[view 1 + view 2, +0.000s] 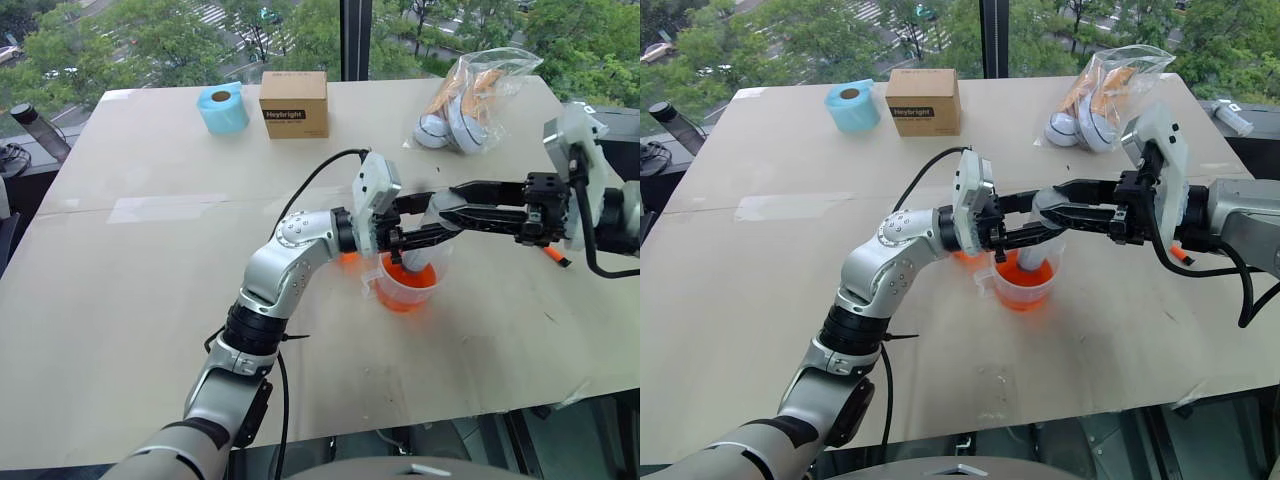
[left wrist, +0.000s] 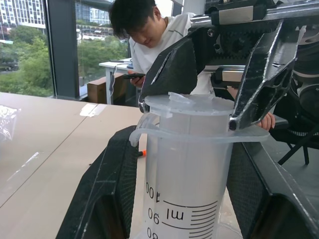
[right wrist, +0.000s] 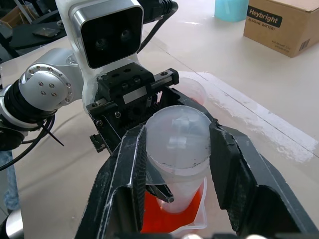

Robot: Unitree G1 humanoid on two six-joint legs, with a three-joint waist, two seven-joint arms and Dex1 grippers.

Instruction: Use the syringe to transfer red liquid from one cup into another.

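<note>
The syringe [image 2: 184, 164] stood upright with its tip down in the cup [image 1: 405, 285] of red liquid [image 3: 172, 211], pinched at the barrel between the closed fingers of the left tool [image 1: 1025, 232]. The right tool [image 3: 175, 154] sat at the plunger head [image 3: 177, 133], its fingers partly parted on either side of the disc and resting against its edge.

The main danger, as it looked, lay in the pull. If the right tool's hold on the thin plunger disc was only marginal, a lift could slip off it and draw nothing. If the pull ran off the barrel's line, the syringe could twist in the left tool's grip and its tip could lever the light cup over, spilling liquid onto the table [image 1: 140, 300]. A second cup [image 3: 192, 89] stood just behind the left tool, close enough to be knocked as well.

The left arm reached forward with its wrist bent so that its tool pointed across toward the right, roughly level. The right arm came in from the opposite side, its tool aimed slightly downward at the top of the syringe, so the two tools met nearly nose to nose above the cup.
</note>
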